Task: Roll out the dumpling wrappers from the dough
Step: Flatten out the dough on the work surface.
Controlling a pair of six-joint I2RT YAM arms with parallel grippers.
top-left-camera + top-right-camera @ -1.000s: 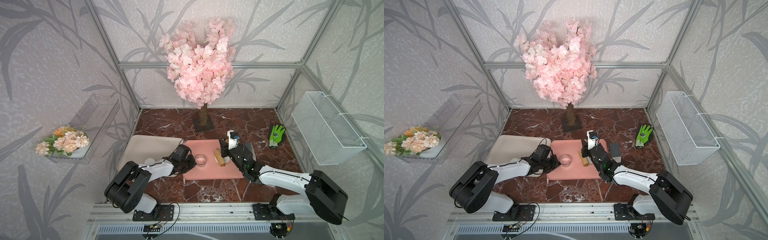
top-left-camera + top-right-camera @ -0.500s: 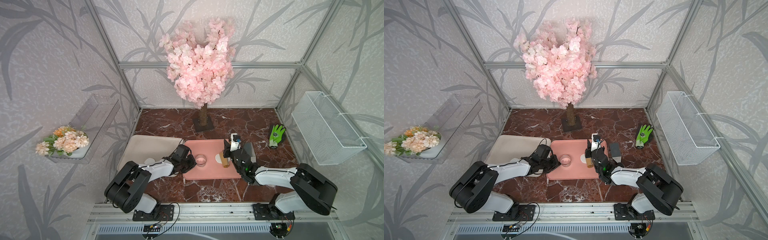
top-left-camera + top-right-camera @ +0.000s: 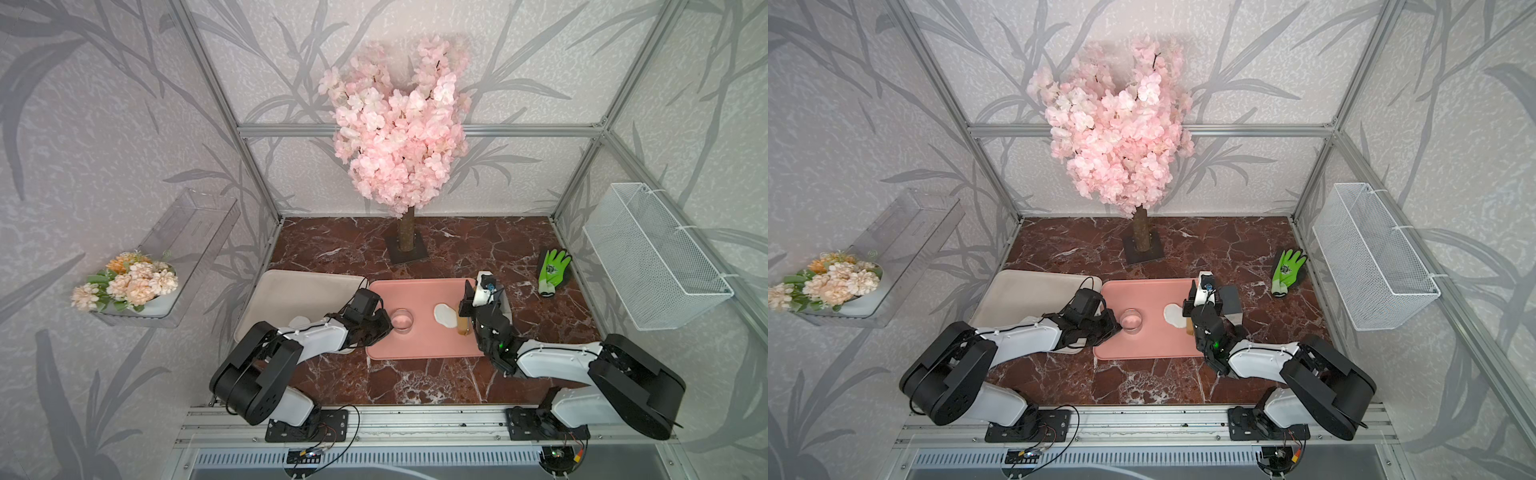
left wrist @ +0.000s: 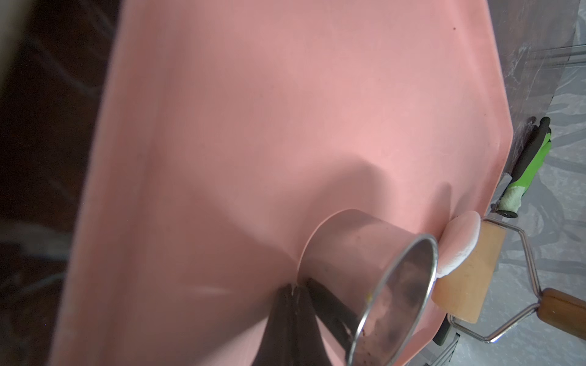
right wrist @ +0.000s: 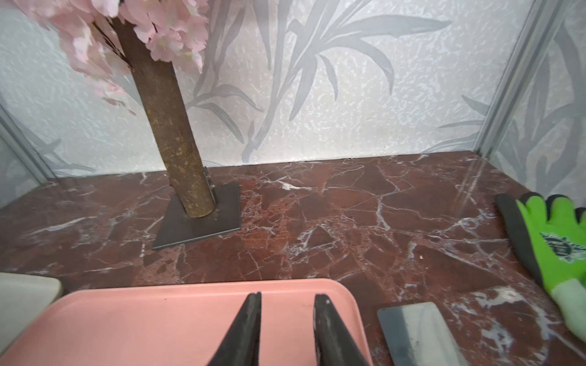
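The dough [image 3: 444, 314] [image 3: 1173, 314] lies as a thin white oval sheet on the pink tray [image 3: 419, 291]. The tan rolling pin [image 3: 462, 324] [image 4: 466, 272] rests on the sheet's right edge. My right gripper [image 5: 287, 296] [image 3: 467, 297] reaches over it, fingertips apart above the tray's far right corner. Its hold on the pin's handle [image 4: 564, 313] is hidden. The ring cutter [image 3: 402, 320] [image 4: 364, 263] stands left of the dough. My left gripper [image 4: 295, 286] [image 3: 388, 326] is shut, its tips touching the cutter's base. One white dumpling wrapper [image 3: 300, 321] lies on the beige tray, partly behind my left arm.
The beige tray [image 3: 299, 291] adjoins the pink tray on the left. A grey scraper [image 5: 418, 332] [image 3: 1229, 301] lies just right of the pink tray, a green glove [image 3: 552, 272] further right. The tree's base plate [image 3: 405, 249] stands behind. A wire basket [image 3: 652, 257] hangs on the right wall.
My right arm has drawn the rolling pin rightward across the dough, leaving the flattened sheet uncovered to its left. The left arm and the ring cutter have not moved.
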